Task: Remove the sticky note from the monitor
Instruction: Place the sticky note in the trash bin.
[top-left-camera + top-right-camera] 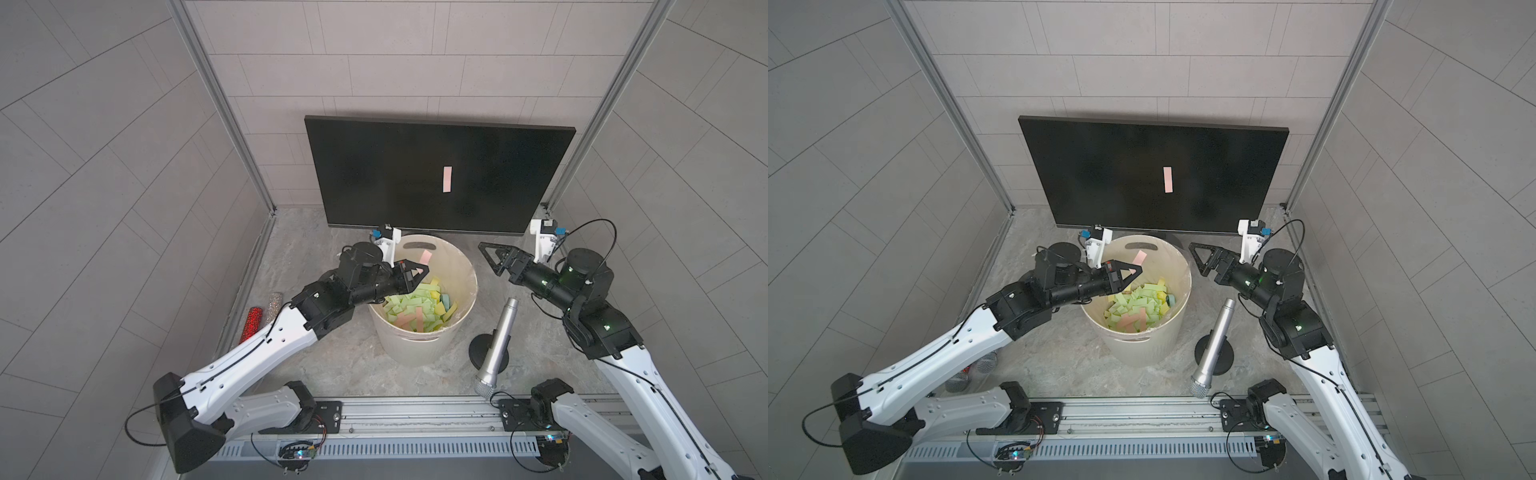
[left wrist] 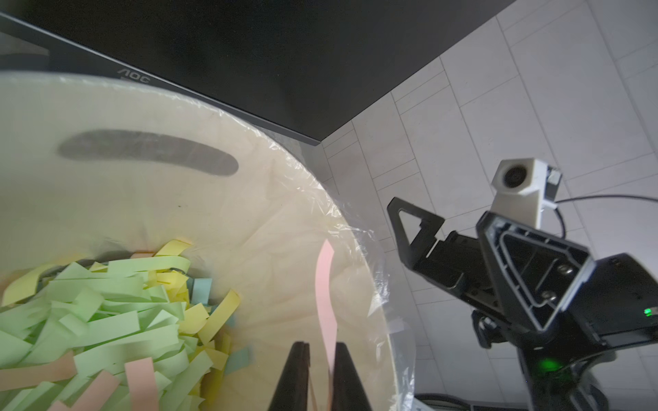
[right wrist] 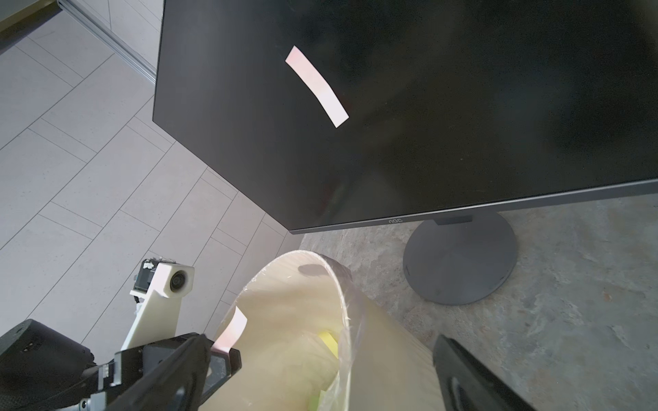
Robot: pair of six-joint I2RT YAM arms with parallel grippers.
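A pink sticky note [image 1: 446,179] [image 1: 1168,179] [image 3: 316,86] is stuck upright on the black monitor [image 1: 395,166] [image 3: 463,106], right of the screen's middle. My left gripper [image 1: 424,272] [image 1: 1136,270] [image 2: 322,373] hangs over the cream bucket [image 1: 419,349] [image 2: 106,117]. Its jaws stand slightly apart. A second pink strip [image 1: 426,257] [image 2: 325,284] [image 3: 233,329] clings to one finger and sticks up past the tips. My right gripper [image 1: 492,259] [image 1: 1198,259] [image 3: 320,373] is wide open and empty, just right of the bucket's rim, below the monitor.
The bucket holds several green, yellow, pink and blue paper strips [image 1: 415,309]. A silver microphone [image 1: 496,340] leans on a black round stand right of the bucket. Red and silver glitter sticks [image 1: 253,322] lie at the left wall. The monitor's round base [image 3: 459,259] sits behind the bucket.
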